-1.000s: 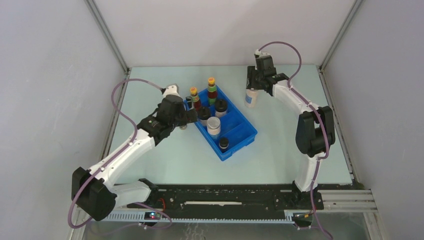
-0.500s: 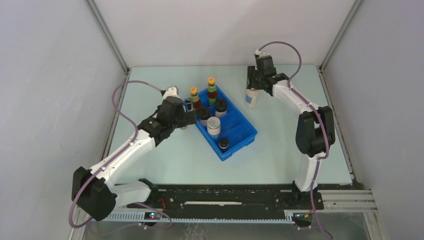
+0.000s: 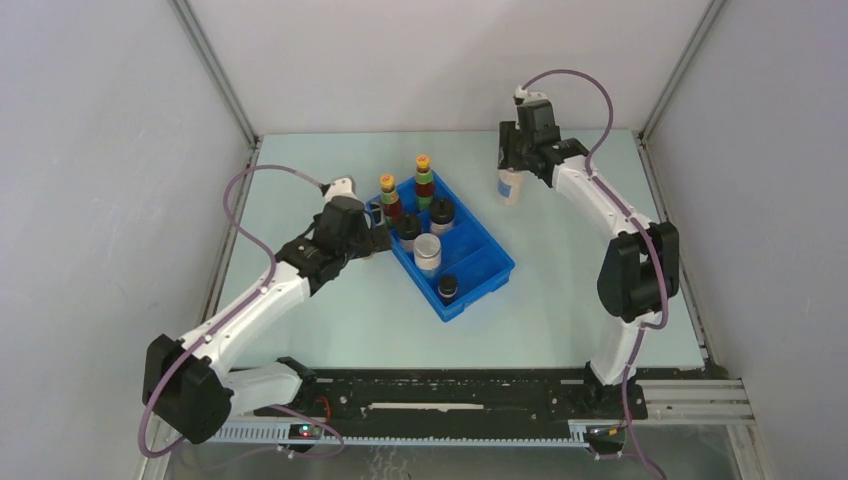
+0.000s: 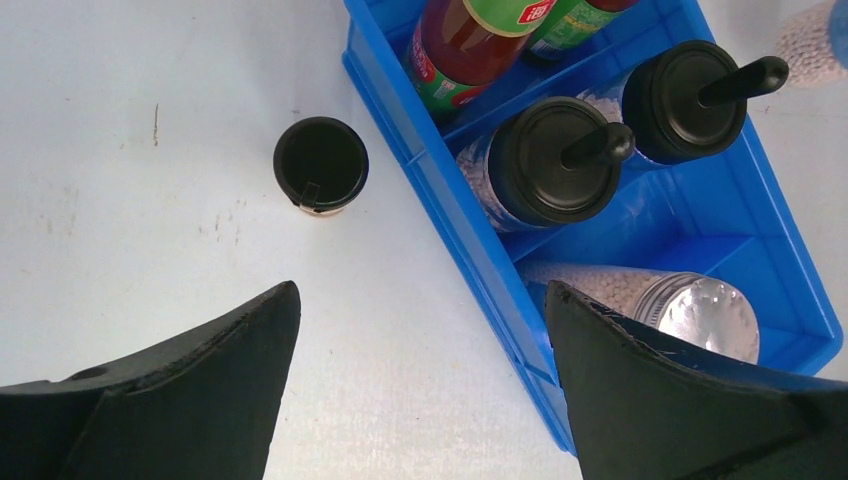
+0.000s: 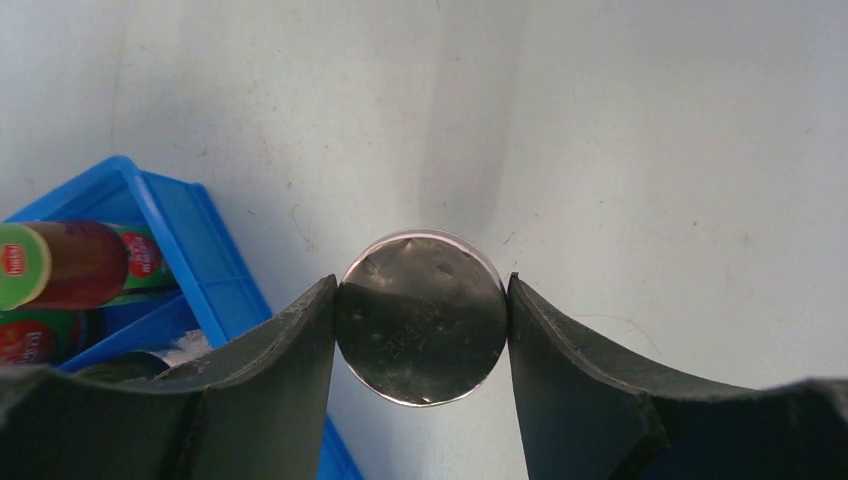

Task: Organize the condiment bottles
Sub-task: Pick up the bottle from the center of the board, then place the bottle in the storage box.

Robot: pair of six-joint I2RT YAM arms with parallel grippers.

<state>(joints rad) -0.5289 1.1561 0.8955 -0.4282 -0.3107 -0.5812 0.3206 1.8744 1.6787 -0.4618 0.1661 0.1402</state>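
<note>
My right gripper [image 5: 420, 300] is shut on a pale jar with a silvery cap [image 5: 420, 317], its fingers pressing both sides of the cap. From above, that jar [image 3: 510, 186] is to the right of the blue tray's far end. My left gripper [image 4: 420, 290] is open and holds nothing, hanging over the table at the tray's left wall. A short black-lidded jar [image 4: 320, 165] stands on the table ahead of it. In the tray are two tall dark-red bottles [image 3: 389, 197] [image 3: 424, 180], three black-lidded jars [image 3: 408, 228] [image 3: 441, 213] [image 3: 448, 288] and a pale jar [image 3: 428, 250].
The blue divided tray [image 3: 490, 262] lies diagonally at mid-table, with its right-hand compartments bare. Grey walls and metal frame rails close in the table at the left, back and right. The arm bases sit on the rail at the near edge.
My right gripper has lifted the pale jar a little. My left gripper has barely moved and stays open.
</note>
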